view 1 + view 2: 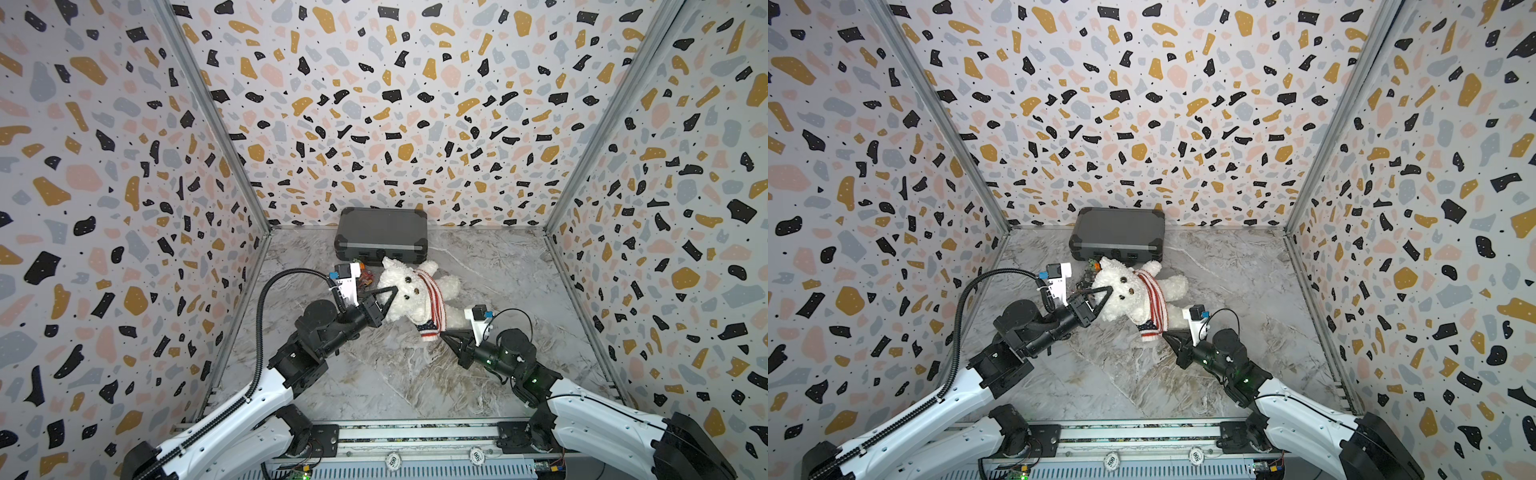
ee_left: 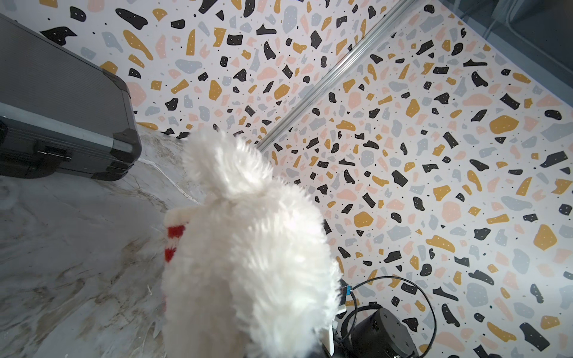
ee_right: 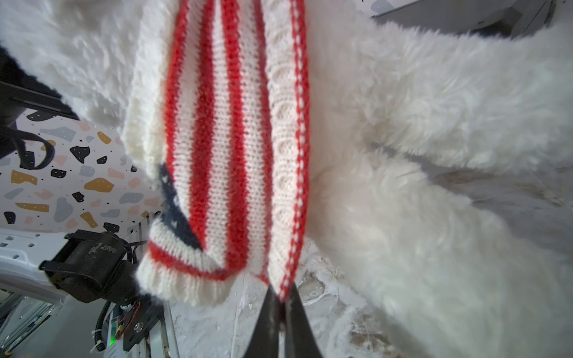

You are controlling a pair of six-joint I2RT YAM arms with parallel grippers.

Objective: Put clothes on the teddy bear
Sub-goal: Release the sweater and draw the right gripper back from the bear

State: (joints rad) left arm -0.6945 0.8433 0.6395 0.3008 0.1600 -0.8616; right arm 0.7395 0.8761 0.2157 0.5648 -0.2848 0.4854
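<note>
- White and fluffy, the teddy bear (image 1: pixel 410 306) is held face up by the left gripper above the middle of the marble-patterned tabletop (image 1: pixel 395 374). In both top views its head (image 1: pixel 1125 291) points toward the back left and its legs toward the right arm.
- Just behind the bear's head, a dark grey hard case (image 1: pixel 382 230) lies flat against the back wall. Whether the two touch I cannot tell.
- A red-and-white striped knitted sweater (image 1: pixel 431 301) runs as a narrow band from beside the bear's neck down over its body. A navy patch sits near the ribbed hem (image 3: pixel 223 155).
- The left gripper (image 1: pixel 395 291) has its jaws drawn almost together, with the tips sunk in the fur at the side of the bear's head. In the left wrist view, fur (image 2: pixel 248 248) fills the foreground and hides the fingers.
- The right gripper (image 3: pixel 280 297) is narrow. Its two dark fingers pinch the red-edged lower corner of the sweater, which hangs stretched away from them. In a top view it sits at the hem, below the bear's legs (image 1: pixel 1165 334).
- Terrazzo-patterned walls (image 1: pixel 374 104) close in three sides of the tabletop.
</note>
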